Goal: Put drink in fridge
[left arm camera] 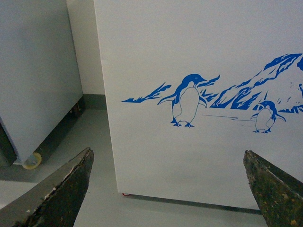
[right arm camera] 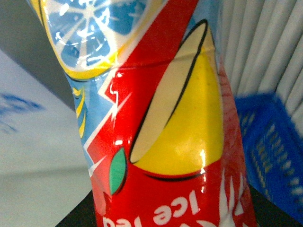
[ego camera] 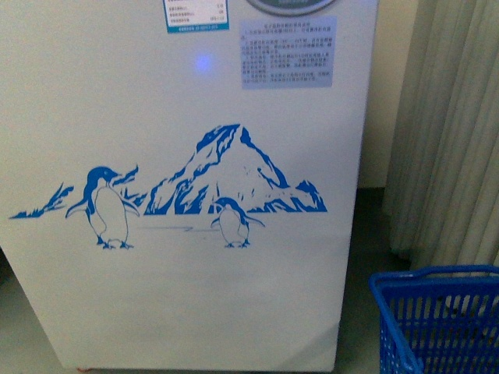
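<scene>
Faced white chest fridge (ego camera: 195,296) with blue penguin-and-mountain graphic. Noted pale grey wheeled cabinet (left arm camera: 38,71) near its corner, blue plastic basket (ego camera: 437,319) to right. Clamped red-and-yellow drink bottle (right arm camera: 161,142) in right gripper (right arm camera: 165,220), outside fridge. Spread left gripper (left arm camera: 166,153) fingers wide, empty.

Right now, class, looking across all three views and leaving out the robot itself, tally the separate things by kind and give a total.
fridge: 1
drink bottle: 1
blue basket: 1
grey cabinet: 1
curtain: 1
Total: 5
</scene>
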Robot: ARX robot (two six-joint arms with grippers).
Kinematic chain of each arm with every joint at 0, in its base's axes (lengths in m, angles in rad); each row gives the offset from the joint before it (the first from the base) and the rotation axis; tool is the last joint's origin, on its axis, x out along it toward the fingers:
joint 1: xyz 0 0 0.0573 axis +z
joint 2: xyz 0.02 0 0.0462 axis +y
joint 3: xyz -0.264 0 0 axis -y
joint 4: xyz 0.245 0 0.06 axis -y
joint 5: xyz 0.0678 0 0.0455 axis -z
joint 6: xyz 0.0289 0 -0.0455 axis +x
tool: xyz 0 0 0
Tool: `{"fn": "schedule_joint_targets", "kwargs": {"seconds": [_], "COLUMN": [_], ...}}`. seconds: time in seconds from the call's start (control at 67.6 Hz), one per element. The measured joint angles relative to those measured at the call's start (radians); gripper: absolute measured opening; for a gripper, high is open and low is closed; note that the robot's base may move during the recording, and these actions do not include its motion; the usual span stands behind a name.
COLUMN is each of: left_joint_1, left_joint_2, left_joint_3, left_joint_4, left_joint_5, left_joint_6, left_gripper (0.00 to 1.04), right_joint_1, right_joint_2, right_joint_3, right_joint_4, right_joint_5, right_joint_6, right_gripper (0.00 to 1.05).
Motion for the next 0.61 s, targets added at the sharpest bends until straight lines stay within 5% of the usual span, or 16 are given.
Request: {"fn": "schedule_joint_targets", "kwargs": {"seconds": [0.281, 0.459, 0.607], "left_joint_1": [0.0, 0.0, 0.0], "left_joint_2": [0.0, 0.0, 0.0], "left_joint_3": [0.0, 0.0, 0.0], "left_joint_4": [0.0, 0.0, 0.0], "left_joint_5": [0.0, 0.0, 0.0], "left_joint_6": [0.0, 0.0, 0.0], "left_gripper": [0.97, 0.97, 0.97], "right_joint_1": [0.148, 0.311, 0.334], "right_joint_2": [-0.47, -0.573, -0.576], "right_joint_3": [0.104, 0.092, 0.089], "right_joint_4": [-0.195, -0.2, -0.197], "right_joint_5": [0.142, 0.271, 0.274], "right_joint_6": [0.03, 0.01, -0.001], "right_gripper": [0.43, 0.43, 0.42]}}
